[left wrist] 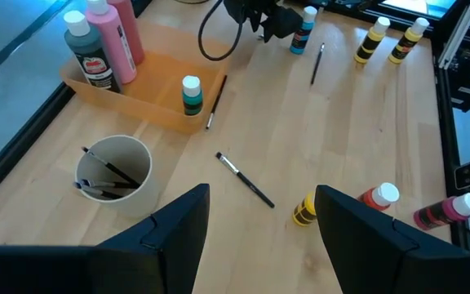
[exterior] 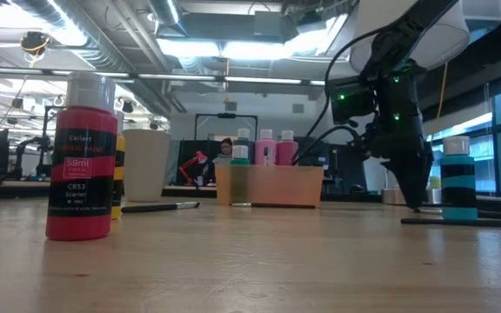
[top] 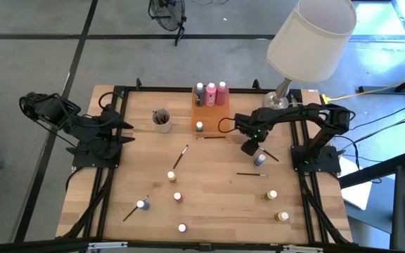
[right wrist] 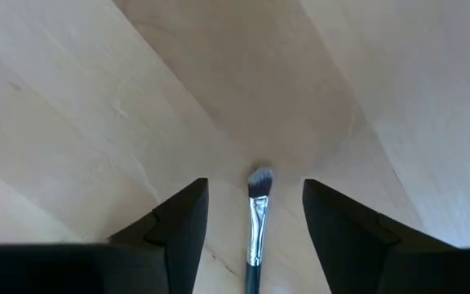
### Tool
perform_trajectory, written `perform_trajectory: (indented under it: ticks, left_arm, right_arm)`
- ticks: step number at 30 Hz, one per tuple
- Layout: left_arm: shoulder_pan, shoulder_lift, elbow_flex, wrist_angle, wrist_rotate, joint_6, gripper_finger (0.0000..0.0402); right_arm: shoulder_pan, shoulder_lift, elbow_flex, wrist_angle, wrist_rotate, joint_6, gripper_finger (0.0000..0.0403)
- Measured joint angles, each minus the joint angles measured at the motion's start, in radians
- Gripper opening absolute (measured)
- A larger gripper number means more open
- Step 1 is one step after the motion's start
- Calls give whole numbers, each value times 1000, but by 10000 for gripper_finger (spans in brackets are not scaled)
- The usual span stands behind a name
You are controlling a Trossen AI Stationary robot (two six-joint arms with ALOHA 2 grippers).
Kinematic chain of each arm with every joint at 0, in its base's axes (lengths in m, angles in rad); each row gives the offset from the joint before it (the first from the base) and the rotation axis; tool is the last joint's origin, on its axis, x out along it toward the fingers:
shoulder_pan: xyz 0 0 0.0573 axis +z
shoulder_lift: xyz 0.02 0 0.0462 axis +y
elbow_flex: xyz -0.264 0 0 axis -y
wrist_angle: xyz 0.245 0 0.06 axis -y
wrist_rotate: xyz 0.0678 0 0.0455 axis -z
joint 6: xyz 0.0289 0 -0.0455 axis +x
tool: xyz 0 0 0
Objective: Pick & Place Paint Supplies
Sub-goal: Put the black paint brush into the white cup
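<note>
The right tool hangs low over the table on its own side, just beside a blue paint pot, with its two dark fingers spread apart and nothing between them. In the right wrist view a thin paintbrush lies flat on the wood directly under that gap, its long axis running straight along the tool's line of sight, bristle end pointing away and the handle passing back beneath the wrist. That is the relation the coming move turns on: the fingers stand one on each side of the shaft, so closing would pinch across the handle, not along it; I judge that only a short descent is needed before closing, and that the thin handle could roll or slip if the tips meet the wood unevenly. From above, this brush appears to lie slantwise beside the blue pot, well apart from the orange tray where three tall squeeze bottles stand. The left tool waits at the table's left edge, fingers also spread and empty, looking across at a white cup holding brushes; the right arm is plainly the nearer one.
</note>
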Motion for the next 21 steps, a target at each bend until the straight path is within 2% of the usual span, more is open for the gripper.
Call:
perform_trajectory:
  ticks: [6, 21]
  left_arm:
    - [0, 0, 0, 0, 2, 0, 219]
    - [0, 1, 0, 0, 1, 0, 219]
  right_arm:
    - [0, -3, -43, 28, -6, 24, 204]
    - [-2, -3, -47, 51, -6, 19, 204]
